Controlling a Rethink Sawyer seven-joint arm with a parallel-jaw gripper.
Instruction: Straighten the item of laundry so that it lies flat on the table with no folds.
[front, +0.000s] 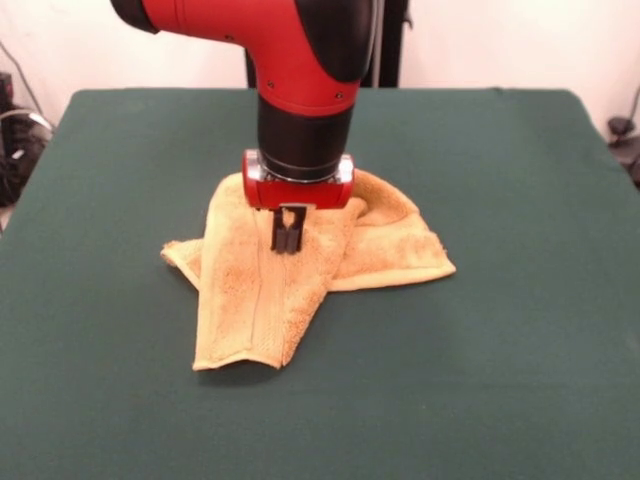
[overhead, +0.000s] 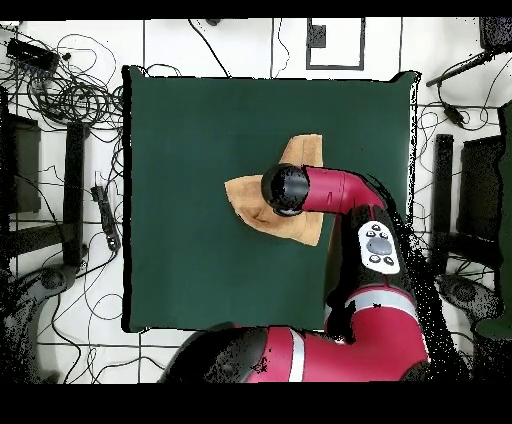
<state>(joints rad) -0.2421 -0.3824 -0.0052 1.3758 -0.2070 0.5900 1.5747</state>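
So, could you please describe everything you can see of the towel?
The towel is yellow-orange terry cloth, bunched and folded over itself near the middle of the green table. One long flap with a woven band reaches toward the camera; others spread sideways. The gripper, fingers together, meets it on top.

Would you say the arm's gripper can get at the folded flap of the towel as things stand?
Probably yes. The gripper hangs directly over the crumpled towel, its jaws close together near the cloth, and nothing else lies on the table to block it.
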